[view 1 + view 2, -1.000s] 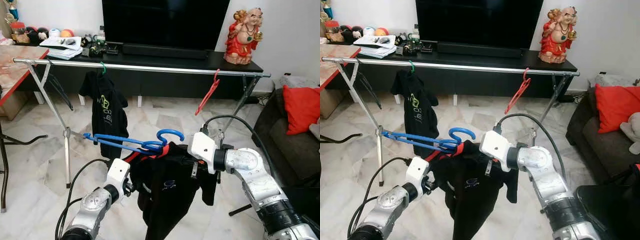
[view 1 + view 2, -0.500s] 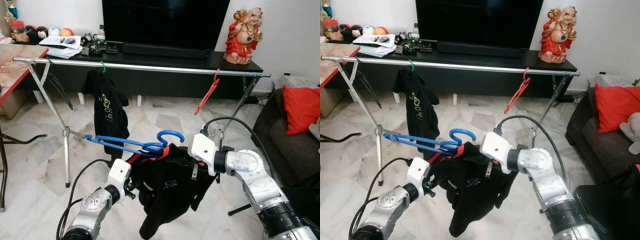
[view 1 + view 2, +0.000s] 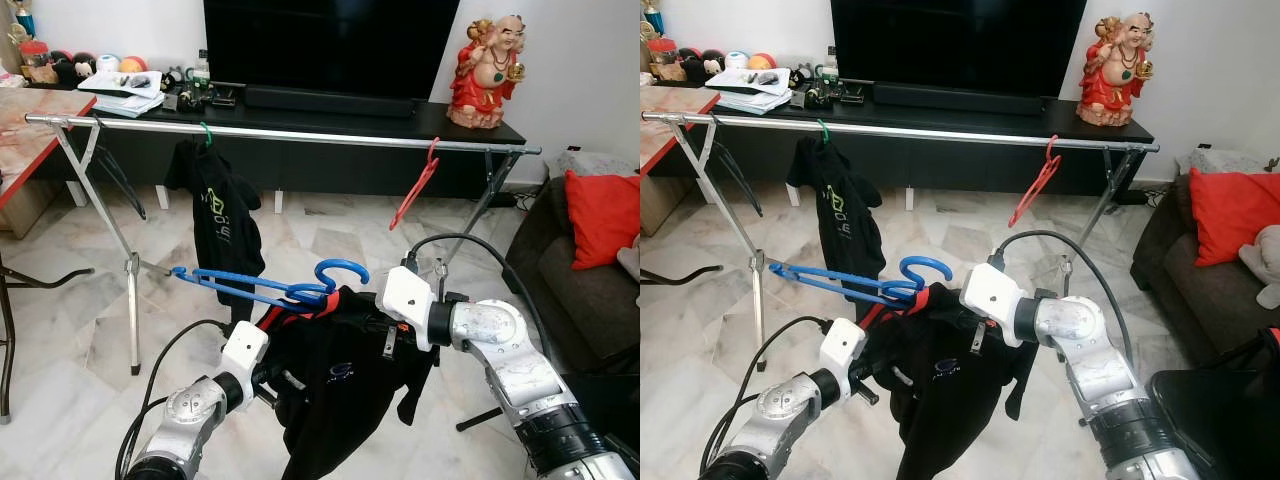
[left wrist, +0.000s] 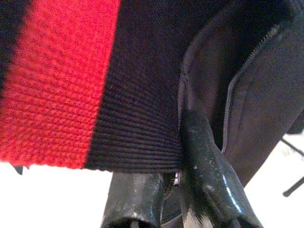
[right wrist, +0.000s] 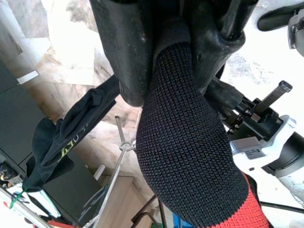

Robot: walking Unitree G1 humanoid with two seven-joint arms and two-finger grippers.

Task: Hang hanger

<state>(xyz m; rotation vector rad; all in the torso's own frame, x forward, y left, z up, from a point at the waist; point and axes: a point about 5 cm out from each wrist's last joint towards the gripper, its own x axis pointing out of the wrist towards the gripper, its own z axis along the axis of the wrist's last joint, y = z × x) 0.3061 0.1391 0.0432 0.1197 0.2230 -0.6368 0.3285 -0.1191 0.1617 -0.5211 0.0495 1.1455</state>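
The black jacket (image 3: 340, 390) hides both grippers' fingertips in the head views. In the wrist views the left gripper (image 4: 178, 156) is pinched shut on the jacket's ribbed black-and-red knit collar, beside a zipper; the right gripper (image 5: 164, 61) is clamped on a roll of the same ribbed knit. The blue plastic hanger (image 3: 270, 287) lies nearly level at the jacket's collar, long axis running 9 to 3 o'clock, curved hook at its 3 o'clock end. At 12 o'clock stands the steel rail (image 3: 300, 134), carrying a hung black garment (image 3: 220, 225) and a red hanger (image 3: 418, 187).
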